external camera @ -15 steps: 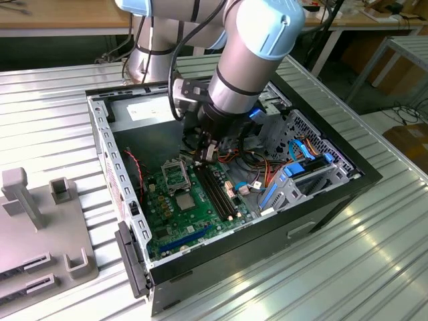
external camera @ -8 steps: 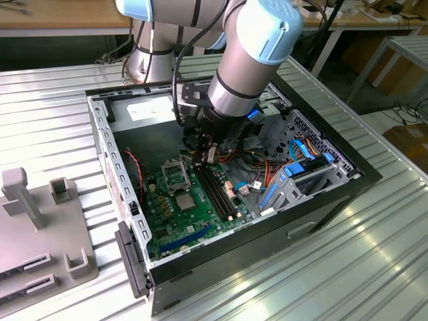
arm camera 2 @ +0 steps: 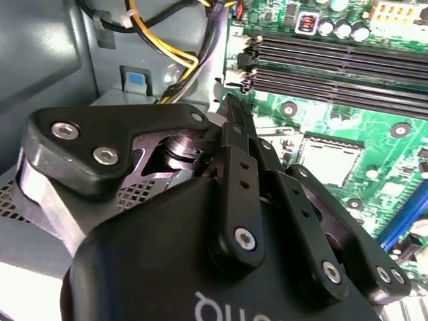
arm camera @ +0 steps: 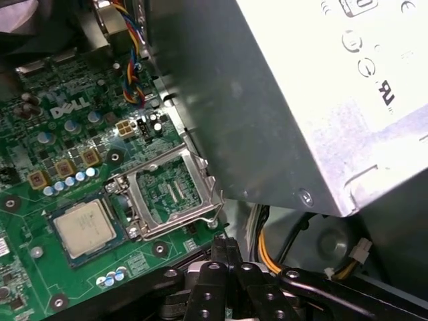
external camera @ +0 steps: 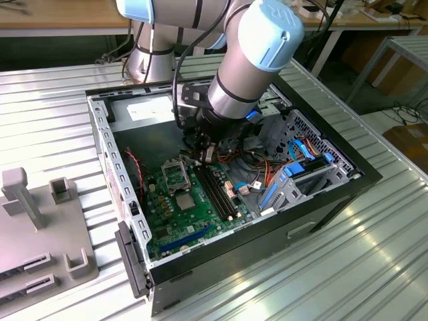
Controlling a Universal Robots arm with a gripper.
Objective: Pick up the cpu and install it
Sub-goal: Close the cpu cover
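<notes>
The cpu is a small silvery-grey square lying flat in its seat on the green board. Beside it the socket's metal frame stands flipped open. In the exterior view the cpu lies just in front of that frame, and it shows pale in the second wrist view. My gripper hangs inside the case, a little above the board, beside the open frame and apart from the cpu. Its black fingers meet at their tips with nothing between them.
The grey power-supply box stands close beside the gripper. Yellow and black cables run under it. Black memory slots lie past the socket. A drive cage with blue clips takes the case's right end. A grey fixture stands at the exterior view's left.
</notes>
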